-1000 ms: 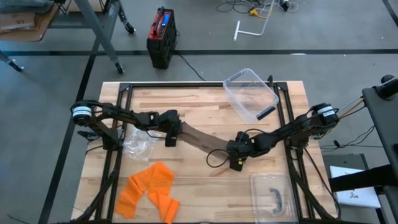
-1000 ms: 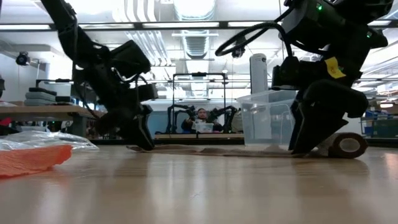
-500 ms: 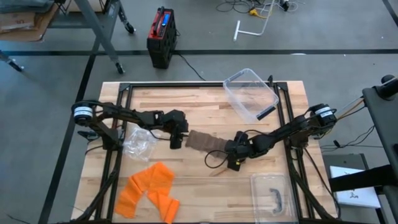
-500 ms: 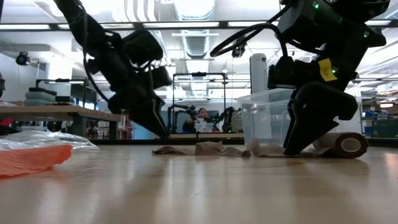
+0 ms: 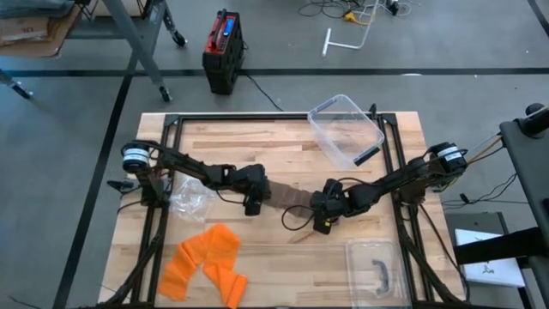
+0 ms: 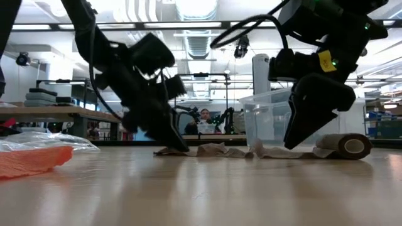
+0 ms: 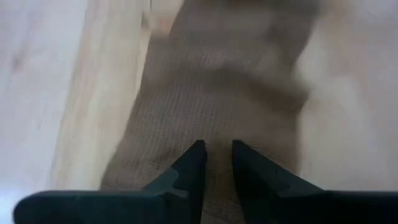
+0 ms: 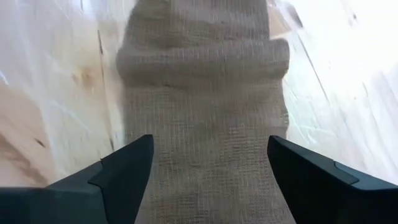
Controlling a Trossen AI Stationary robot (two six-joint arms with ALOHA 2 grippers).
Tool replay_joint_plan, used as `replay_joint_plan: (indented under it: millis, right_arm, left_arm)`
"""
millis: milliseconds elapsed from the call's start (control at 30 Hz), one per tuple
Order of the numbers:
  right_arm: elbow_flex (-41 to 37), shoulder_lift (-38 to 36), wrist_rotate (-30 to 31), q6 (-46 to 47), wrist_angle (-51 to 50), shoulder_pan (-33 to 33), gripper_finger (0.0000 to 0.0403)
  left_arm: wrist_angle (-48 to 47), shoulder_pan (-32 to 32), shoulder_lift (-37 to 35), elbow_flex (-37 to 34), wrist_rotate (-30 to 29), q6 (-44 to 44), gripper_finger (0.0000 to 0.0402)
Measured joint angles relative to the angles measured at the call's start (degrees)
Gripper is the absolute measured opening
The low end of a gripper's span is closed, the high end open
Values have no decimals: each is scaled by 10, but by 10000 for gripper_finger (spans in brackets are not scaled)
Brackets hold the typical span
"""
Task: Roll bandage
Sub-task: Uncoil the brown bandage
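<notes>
- Brown bandage (image 5: 287, 196) lies crumpled at frame centre, between the two hands.
- Left hand (image 5: 255, 204), fingers nearly together, pinches the bandage's left end.
- Right hand (image 5: 323, 221), fingers spread wide, straddles the strip's right end; nothing gripped.
- Wooden surface (image 5: 283, 142); grey floor beyond.

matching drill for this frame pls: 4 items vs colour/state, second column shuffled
1. brown woven bandage strip
2. clear plastic tub
3. orange fabric pieces
4. right hand

a. standing upright at the far edge of the table
b. fingers wide apart, straddling the strip
c. bunched up between the two hands
d. heaped at the near left of the wooden table

Pairs: 1-c, 2-a, 3-d, 4-b
</notes>
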Motion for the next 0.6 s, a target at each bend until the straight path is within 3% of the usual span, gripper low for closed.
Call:
replay_joint_plan:
  millis: [167, 267, 367, 600]
  right_arm:
    - [8, -1, 6, -3, 20, 0, 311]
    - [8, 8, 7, -10, 94, -1, 311]
    - [10, 37, 11, -23, 172, -4, 311]
    - [38, 113, 38, -68, 240, -18, 302]
  left_arm:
    - [-54, 4, -5, 4, -5, 6, 70]
    - [-84, 4, -24, 2, -6, 11, 76]
    - [-128, 5, -46, 0, -18, 25, 82]
    - [-182, 5, -79, -2, -58, 72, 93]
